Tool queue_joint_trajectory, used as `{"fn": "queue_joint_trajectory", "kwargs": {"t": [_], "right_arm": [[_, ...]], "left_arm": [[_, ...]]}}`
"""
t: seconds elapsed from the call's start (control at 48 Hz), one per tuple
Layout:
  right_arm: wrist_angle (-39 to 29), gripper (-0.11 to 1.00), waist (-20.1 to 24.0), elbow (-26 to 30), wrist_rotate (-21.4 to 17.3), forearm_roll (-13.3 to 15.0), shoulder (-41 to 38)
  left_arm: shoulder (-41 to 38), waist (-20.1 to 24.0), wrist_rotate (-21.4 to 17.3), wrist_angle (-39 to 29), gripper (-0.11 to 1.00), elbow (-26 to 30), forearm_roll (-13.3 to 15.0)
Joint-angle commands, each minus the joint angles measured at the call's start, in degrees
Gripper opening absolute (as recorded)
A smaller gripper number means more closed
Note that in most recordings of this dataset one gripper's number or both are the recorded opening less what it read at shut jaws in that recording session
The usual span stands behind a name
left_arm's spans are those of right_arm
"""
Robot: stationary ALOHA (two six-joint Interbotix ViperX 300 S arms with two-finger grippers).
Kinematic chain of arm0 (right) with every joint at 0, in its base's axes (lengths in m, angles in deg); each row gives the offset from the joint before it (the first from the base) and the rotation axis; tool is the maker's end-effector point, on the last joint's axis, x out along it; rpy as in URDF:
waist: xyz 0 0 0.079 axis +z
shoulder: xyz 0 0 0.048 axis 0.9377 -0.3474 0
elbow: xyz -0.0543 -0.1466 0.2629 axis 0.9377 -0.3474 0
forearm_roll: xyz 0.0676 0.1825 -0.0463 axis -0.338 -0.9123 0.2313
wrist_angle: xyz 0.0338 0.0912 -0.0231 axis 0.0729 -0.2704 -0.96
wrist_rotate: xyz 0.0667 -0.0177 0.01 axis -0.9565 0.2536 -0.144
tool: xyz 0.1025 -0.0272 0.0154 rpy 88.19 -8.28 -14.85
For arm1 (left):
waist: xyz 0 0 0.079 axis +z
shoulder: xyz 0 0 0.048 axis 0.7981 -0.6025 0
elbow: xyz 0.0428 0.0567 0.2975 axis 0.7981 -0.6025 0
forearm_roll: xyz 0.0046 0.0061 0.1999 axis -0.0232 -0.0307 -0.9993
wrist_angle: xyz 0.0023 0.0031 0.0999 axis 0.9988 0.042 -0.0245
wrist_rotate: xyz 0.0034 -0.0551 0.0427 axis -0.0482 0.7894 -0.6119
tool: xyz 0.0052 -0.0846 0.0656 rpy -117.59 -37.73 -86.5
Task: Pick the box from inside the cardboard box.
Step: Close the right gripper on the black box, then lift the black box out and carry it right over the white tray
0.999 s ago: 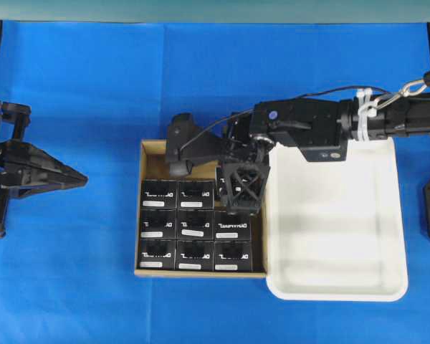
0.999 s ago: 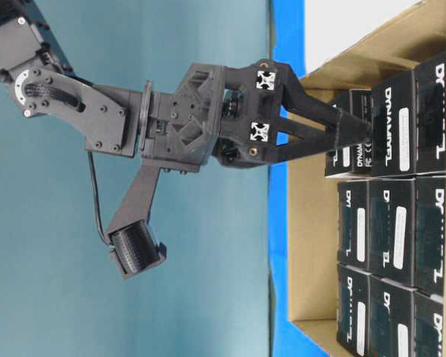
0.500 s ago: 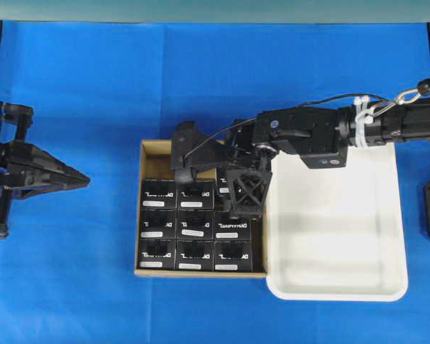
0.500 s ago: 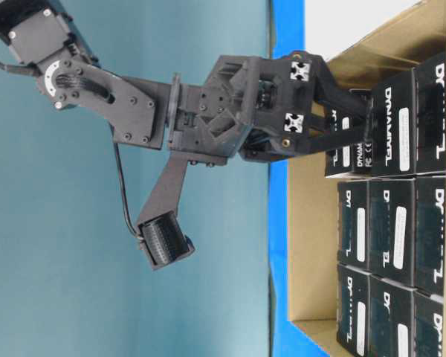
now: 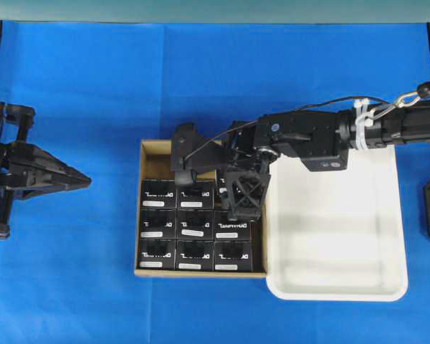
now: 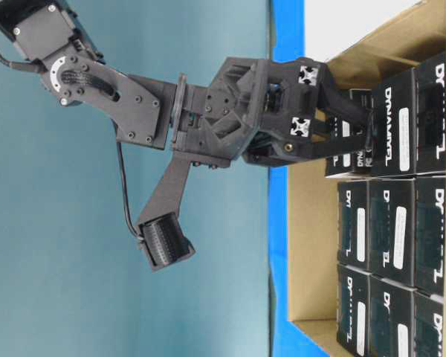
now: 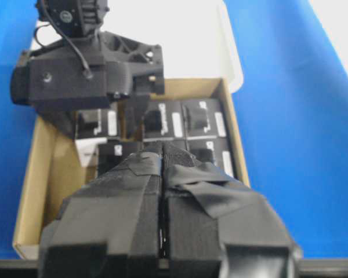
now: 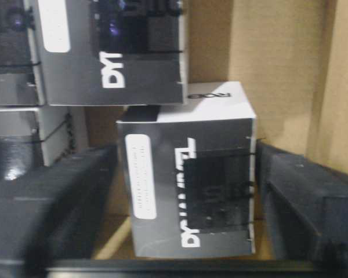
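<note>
Nine boxes fill the carton (image 5: 149, 147). Right claw (image 8: 185, 231) straddles the target box (image 8: 191, 191) in the carton's far right corner, jaws apart, not yet clamped. Left claw (image 7: 162, 174) rests together. Box appears light, rigid, smooth; grip opposite side faces squarely.
</note>
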Motion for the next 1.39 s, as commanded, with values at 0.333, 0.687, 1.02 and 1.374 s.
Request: {"fn": "queue_joint_trajectory", "kwargs": {"t": [0.333,0.687,1.02,1.374], "right_arm": [[-0.1,0.64,0.6,1.1,-0.3,-0.1,0.7],[-11.8,0.64,-3.4,7.7,-0.7,-0.1,7.8],[-24.3,0.64,-6.9,10.5,-0.1,-0.1,16.6],[-28.8,0.64,-8.6,4.1,0.1,0.2,22.6]], "left_arm": [[-0.5,-0.1,-0.1,0.6,-0.07,1.7,-0.1],[-0.5,-0.1,-0.2,0.7,-0.07,1.7,-0.1],[-0.5,0.4,-0.3,0.7,-0.07,1.8,-0.1],[-0.5,0.4,-0.2,0.7,-0.07,1.8,-0.2]]}}
